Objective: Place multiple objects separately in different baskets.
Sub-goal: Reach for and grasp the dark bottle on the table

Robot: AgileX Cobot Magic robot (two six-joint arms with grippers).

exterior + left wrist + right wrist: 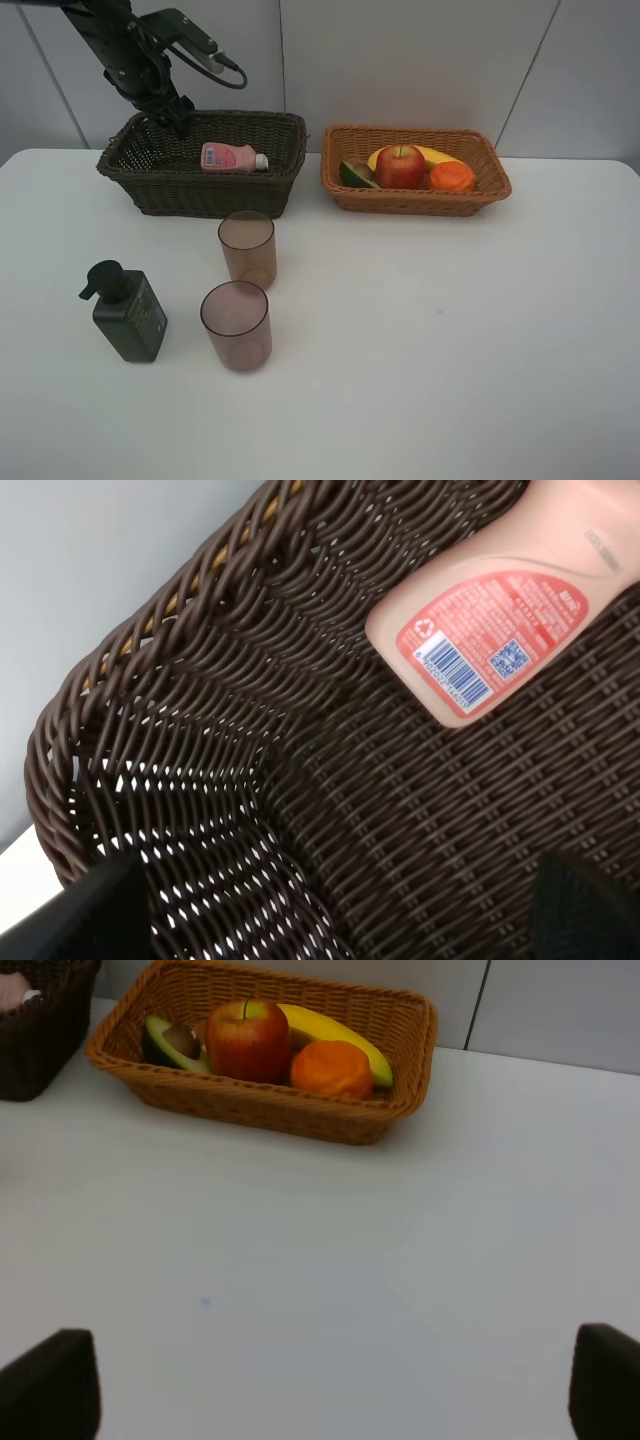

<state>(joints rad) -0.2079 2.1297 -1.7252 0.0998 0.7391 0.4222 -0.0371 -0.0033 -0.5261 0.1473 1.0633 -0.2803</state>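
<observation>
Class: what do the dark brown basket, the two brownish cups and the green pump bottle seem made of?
Dark brown woven basket: wicker or plastic rattan, faintly glossy interlaced strands.
Two translucent brownish-pink cups: probably plastic, smooth, see-through.
Dark green pump bottle: likely plastic, dull sheen.

I find the bottle (232, 157) in the left basket (200, 196), fruit (400, 167) in the right basket (415, 201); cups (247, 250) and pump bottle (128, 316) stand before the left one.

Dark basket (200, 190): rough woven wicker. Tan basket (415, 198): same weave, lighter. Pink bottle (228, 157) looks like smooth plastic, with a glossy label (490, 640). Back cup (247, 250) and front cup (236, 325): translucent plastic. Pump bottle (130, 318): matt, dark. Table (450, 350): smooth, matt white.
</observation>
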